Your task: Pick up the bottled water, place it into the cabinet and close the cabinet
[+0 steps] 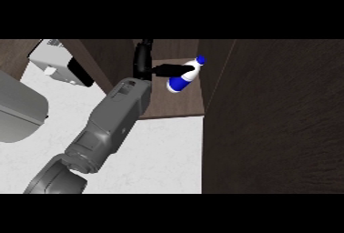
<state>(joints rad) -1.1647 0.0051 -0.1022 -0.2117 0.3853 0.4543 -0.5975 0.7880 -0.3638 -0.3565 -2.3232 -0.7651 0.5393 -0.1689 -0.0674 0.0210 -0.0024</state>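
A dark wood cabinet door (pixel 275 118) is standing open and filling the right side of the head view, with the cabinet (pixel 176 105) interior and its brown shelf floor showing beside it at upper centre. A white marbled counter (pixel 161 154) is spreading below, a grey rounded appliance (pixel 17 111) is sitting at the left edge, and a white boxy appliance (pixel 57 61) is resting at the upper left corner. One grey forearm (pixel 111 120) is rising diagonally from the lower left into the cabinet opening; which arm it is cannot be told for certain, but from its entry at the left it is read here as the left. Its left hand (pixel 151 68) is spreading black fingers open beside the bottled water (pixel 184 75), a blue and white bottle tilted with its blue cap toward the upper right, inside the cabinet opening on the shelf. No other hand is showing. The placing step appears close to done, with withdrawing the hand and closing the door not yet done. The risk from here: knocked by the withdrawing hand, the bottle may topple and roll toward the shelf's front edge, blocking the door or dropping onto the counter.
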